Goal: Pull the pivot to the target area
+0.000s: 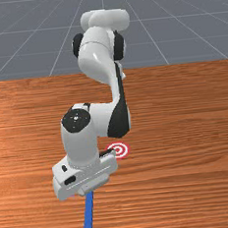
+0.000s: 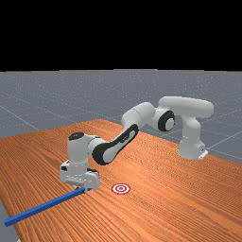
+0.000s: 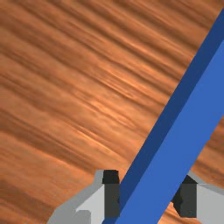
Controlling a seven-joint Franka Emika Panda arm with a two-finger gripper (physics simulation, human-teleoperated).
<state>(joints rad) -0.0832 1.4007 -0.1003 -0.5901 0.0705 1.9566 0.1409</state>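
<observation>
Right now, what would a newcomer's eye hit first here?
Probably the long blue bar, running from beneath the gripper toward the far view's lower left. Next, the red-and-white bullseye, flat on the wood table, just right of the gripper in the far view. Then the white Panda arm, down the front view's middle.

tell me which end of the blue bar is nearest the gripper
The end toward the far view's right, nearer the red-and-white target; the other end is out by the table's edge.
</observation>
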